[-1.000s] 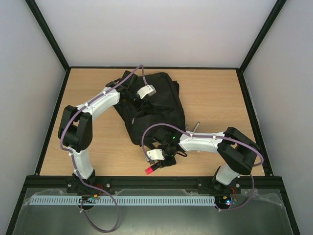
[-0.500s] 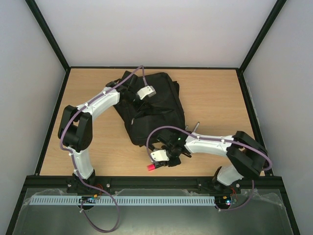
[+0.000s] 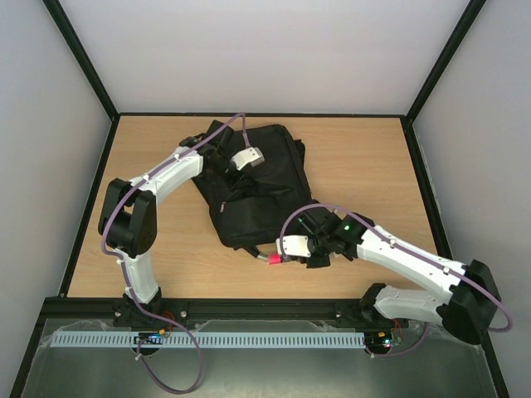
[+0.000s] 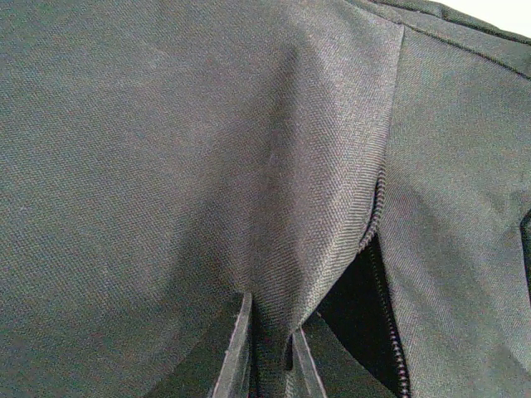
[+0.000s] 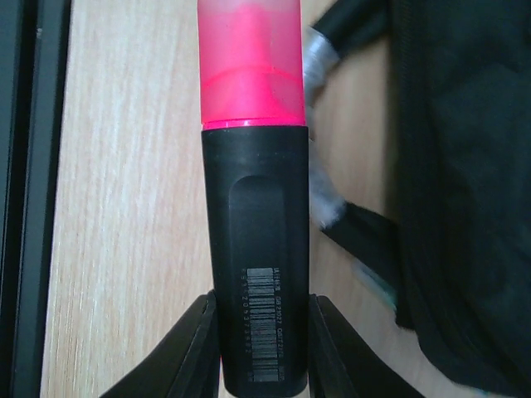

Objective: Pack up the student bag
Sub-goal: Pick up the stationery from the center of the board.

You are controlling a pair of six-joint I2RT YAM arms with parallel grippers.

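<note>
The student bag (image 3: 264,189), a large black backpack, lies in the middle of the table. My left gripper (image 3: 241,162) is over its far part, shut on a pinched fold of the bag's fabric (image 4: 274,274). An open zip slit (image 4: 362,292) gapes just right of that fold. My right gripper (image 3: 288,256) is shut on a highlighter (image 5: 254,240) with a black body and a pink cap (image 3: 271,259). It holds the highlighter low over the table at the bag's near edge, cap pointing left. The bag's black edge (image 5: 465,166) is to the right in the right wrist view.
A black strap with pale markings (image 5: 358,235) trails from the bag onto the wooden table beside the highlighter. The black frame rail (image 3: 249,304) runs along the near table edge and shows in the right wrist view (image 5: 18,182). Walls enclose the table.
My right arm has swung right and away from the near edge, carrying the highlighter up to the bag's near edge. My left gripper has not moved.
</note>
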